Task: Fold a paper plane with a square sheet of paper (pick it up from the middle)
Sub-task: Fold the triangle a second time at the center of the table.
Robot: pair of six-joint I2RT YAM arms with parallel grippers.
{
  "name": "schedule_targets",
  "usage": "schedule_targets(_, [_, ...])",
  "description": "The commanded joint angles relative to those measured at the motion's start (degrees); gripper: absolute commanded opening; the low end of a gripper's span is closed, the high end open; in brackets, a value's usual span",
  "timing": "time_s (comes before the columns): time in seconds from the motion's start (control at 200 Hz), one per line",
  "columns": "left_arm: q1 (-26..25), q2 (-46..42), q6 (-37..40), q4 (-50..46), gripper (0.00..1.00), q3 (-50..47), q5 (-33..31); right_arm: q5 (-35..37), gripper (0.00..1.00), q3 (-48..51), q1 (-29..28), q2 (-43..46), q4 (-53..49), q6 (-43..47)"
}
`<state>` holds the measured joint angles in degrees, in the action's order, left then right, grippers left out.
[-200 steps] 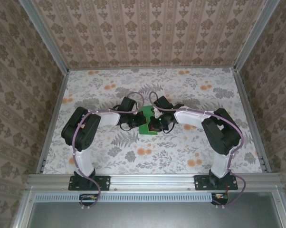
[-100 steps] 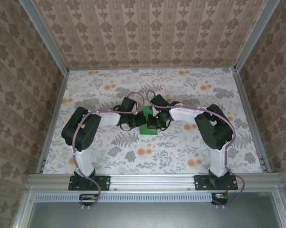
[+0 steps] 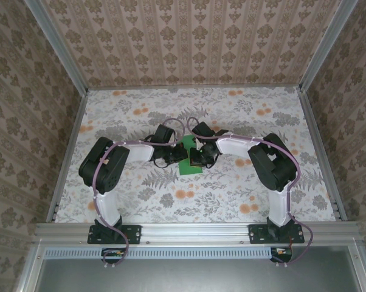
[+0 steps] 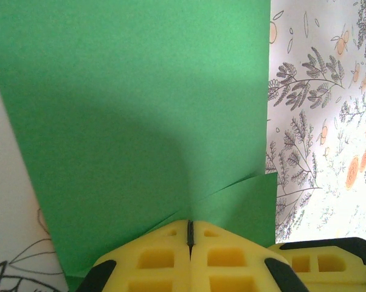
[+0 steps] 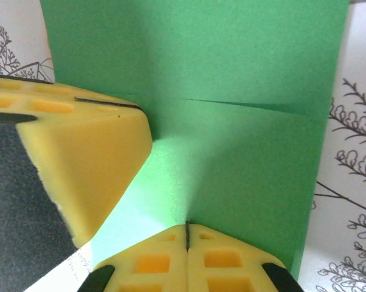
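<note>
The square sheet of paper (image 3: 189, 166) is bright green and lies mid-table between the two arms, partly folded, with overlapping flaps. My left gripper (image 3: 176, 157) comes at it from the left and my right gripper (image 3: 195, 157) from the right, close together. In the left wrist view the yellow fingertips (image 4: 189, 224) are shut, and the sheet of paper (image 4: 140, 109) rises to a crease that runs into them. The right gripper (image 5: 187, 225) is likewise shut where a ridge of the paper (image 5: 244, 152) meets its tips. The left gripper's yellow fingers (image 5: 86, 164) rest on the sheet beside it.
The floral tablecloth (image 3: 231, 194) covers the table. Patterned walls and aluminium rails (image 3: 70, 152) close it in on three sides. Open cloth lies to the left and right of the arms and beyond them.
The right arm's elbow has drawn in to the left and its gripper has shifted slightly left over the paper. The left arm has stayed put. Both grippers remain shut.
</note>
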<state>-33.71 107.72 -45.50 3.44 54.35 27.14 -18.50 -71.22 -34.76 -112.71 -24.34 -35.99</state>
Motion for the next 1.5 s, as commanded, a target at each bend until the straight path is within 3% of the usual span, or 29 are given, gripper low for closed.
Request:
schedule_targets(0.0, [0.09,2.33,-0.56,-9.29,0.00,-3.17,-4.81,2.94,0.00,0.08,-0.05,-0.64,-5.85,1.25])
schedule_targets(0.87, [1.55,2.73,0.62,-8.38,0.00,-3.97,-3.77,1.71,0.00,15.36,4.18,10.42,-7.26,4.04])
schedule_targets(1.055, [1.37,2.67,1.59,-8.80,0.00,-2.44,-3.49,-2.81,0.00,13.02,3.44,16.09,-0.88,1.03])
schedule_targets(1.235, [1.41,2.68,2.43,-8.89,0.00,-1.97,-3.67,-7.52,0.00,7.18,2.19,9.36,4.08,-1.76])
schedule_targets(1.495, [1.37,3.64,2.43,-8.86,0.00,-1.47,-2.58,-7.34,0.00,3.90,1.63,2.23,4.32,-2.61])
